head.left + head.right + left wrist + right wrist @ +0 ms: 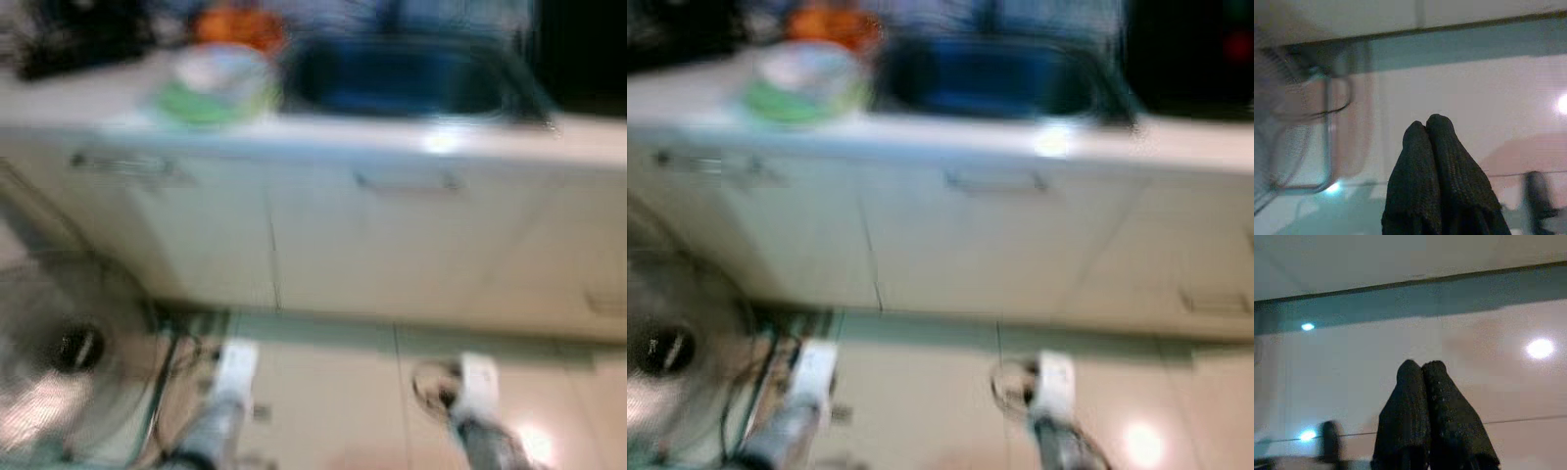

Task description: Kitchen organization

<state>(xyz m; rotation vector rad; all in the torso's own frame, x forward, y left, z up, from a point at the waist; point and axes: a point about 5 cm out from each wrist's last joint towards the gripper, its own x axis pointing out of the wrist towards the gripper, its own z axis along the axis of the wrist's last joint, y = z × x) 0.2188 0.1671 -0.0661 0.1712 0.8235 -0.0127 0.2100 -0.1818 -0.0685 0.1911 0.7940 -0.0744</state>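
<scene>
Both arms are moving, left pincer [1425, 128] and right pincer [1421, 367] pressed together, empty; bowls [211, 83] left of sink [402, 78] on counter [323, 132] look rigid, likely slick, best gripped at the rim.

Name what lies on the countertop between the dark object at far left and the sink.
In the left eye view, a green-rimmed bowl sits there, with something orange behind it; blur hides details.
</scene>
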